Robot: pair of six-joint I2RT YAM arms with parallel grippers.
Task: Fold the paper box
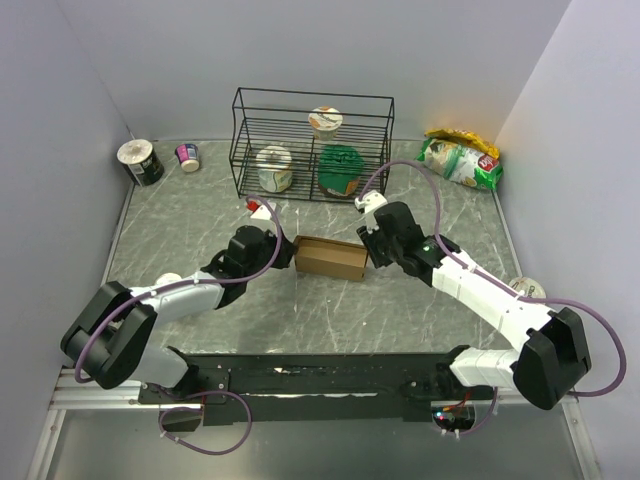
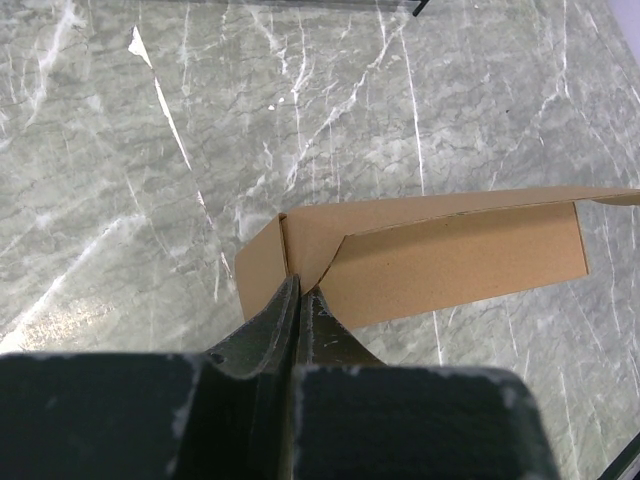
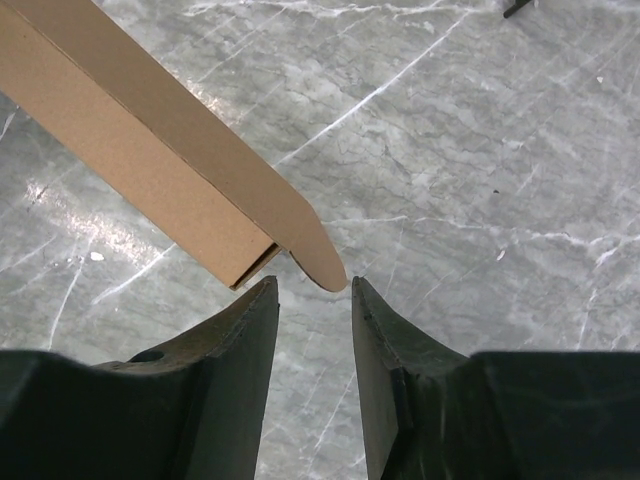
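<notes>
Gaping end effector [image 3: 313,290] beside paper box [image 3: 150,150]

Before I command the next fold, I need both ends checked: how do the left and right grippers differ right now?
The left gripper has its fingers pressed shut, while the right gripper has its fingers standing apart. The left fingertips meet the paper box at an end corner. The right fingers stop just short of the box's rounded flap, with nothing between them. What they share: each faces one end of the box, on opposite sides.
</notes>
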